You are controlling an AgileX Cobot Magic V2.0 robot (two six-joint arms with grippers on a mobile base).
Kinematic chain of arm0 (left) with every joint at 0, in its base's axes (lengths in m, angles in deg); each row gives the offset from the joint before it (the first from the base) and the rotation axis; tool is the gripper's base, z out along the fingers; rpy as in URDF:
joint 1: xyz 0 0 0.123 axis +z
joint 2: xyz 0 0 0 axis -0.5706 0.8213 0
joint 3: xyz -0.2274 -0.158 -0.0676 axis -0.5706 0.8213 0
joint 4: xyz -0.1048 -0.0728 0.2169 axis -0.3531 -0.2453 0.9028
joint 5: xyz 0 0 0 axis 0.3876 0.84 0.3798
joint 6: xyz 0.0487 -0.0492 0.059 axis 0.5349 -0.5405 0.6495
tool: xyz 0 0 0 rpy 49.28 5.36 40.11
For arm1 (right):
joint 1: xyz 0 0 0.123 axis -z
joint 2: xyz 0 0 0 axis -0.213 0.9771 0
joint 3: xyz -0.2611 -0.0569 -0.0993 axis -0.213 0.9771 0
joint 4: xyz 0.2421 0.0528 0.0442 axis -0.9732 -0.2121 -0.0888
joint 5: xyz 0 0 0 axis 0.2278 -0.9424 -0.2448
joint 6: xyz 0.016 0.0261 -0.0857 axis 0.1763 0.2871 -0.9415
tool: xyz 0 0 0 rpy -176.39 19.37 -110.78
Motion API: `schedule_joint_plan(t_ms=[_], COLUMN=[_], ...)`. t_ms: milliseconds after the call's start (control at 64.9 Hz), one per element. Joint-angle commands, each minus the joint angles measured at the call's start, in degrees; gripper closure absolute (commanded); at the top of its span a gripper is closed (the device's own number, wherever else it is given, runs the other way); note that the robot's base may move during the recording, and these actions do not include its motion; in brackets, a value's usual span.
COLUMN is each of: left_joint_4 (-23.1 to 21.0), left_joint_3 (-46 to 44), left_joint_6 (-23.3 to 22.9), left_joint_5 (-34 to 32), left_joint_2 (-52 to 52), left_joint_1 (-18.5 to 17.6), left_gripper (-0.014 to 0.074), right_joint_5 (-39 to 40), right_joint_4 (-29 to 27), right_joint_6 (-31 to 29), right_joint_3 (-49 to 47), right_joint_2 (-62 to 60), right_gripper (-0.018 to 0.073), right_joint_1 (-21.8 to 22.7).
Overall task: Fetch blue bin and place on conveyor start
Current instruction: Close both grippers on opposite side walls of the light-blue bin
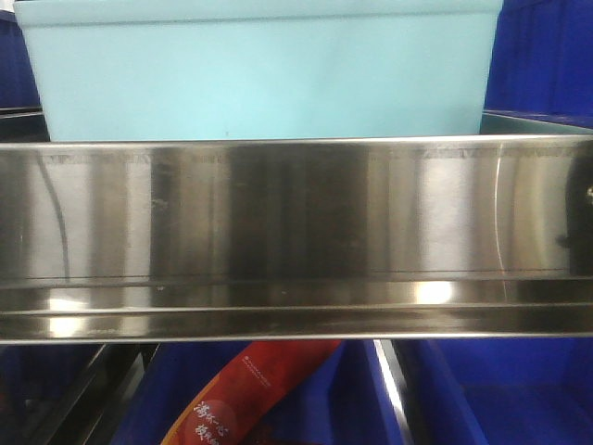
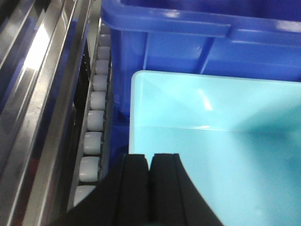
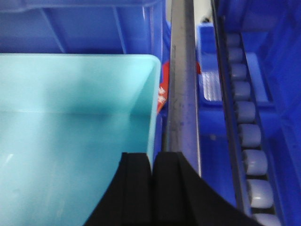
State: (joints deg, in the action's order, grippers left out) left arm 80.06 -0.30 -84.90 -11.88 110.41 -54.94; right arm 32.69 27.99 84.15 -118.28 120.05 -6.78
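The blue bin [image 1: 259,79] is a pale aqua tub standing on the shelf just behind the steel rail. From above, its open inside [image 2: 216,141] shows empty. My left gripper [image 2: 150,157] is at the bin's left wall, black fingers pressed together with nothing between them. My right gripper [image 3: 153,157] is closed above the bin's right wall [image 3: 153,117] in the same way. The bin [image 3: 70,117] fills the left of the right wrist view. The conveyor start is out of view.
A shiny stainless-steel shelf rail [image 1: 296,232] spans the front view below the bin. Dark blue crates [image 2: 188,47] [image 3: 84,28] stand right behind it. White roller tracks [image 2: 94,117] [image 3: 247,113] flank both sides. A red packet [image 1: 250,389] lies in a lower crate.
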Motion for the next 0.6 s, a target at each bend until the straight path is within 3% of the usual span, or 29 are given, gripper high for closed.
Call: schedule_joint_plan(t_ms=[0, 154, 339, 401, 447, 509, 586], left_joint_4=[0.29, 0.16, 0.5, 1.16, 1.16, 1.2, 1.2], left_joint_3=[-0.86, -0.86, -0.86, -0.86, -0.86, -0.86, -0.86], left_joint_6=[-0.86, -0.86, -0.86, -0.86, -0.86, -0.86, -1.63], left_joint_5=[0.06, -0.05, -0.58, -0.58, -0.2, 0.98, 2.59], left_joint_2=[1.12, 2.84, 3.36, 3.36, 3.36, 3.36, 3.49], left_joint_1=[-0.43, -0.43, -0.43, -0.43, -0.43, -0.43, -0.28], left_gripper=[0.0708, 0.0708, 0.0693, 0.0643, 0.0557, 0.0419, 0.0317], right_joint_5=[-4.32, -10.02, -10.5, -11.07, -11.14, -11.14, -11.29], right_joint_4=[1.92, 1.92, 1.92, 1.92, 1.92, 1.92, 1.83], right_joint_6=[1.29, 0.73, -1.52, -1.51, -1.51, -1.51, -1.51], right_joint_3=[-4.17, -9.15, -10.51, -10.51, -10.51, -10.51, -10.51], right_joint_2=[2.75, 6.88, 7.94, 7.94, 7.94, 7.94, 7.94], right_gripper=[0.0701, 0.0701, 0.0687, 0.0603, 0.0531, 0.0361, 0.0265], right_joint_1=[-0.73, -0.77, -0.77, -0.77, -0.77, -0.77, -0.77])
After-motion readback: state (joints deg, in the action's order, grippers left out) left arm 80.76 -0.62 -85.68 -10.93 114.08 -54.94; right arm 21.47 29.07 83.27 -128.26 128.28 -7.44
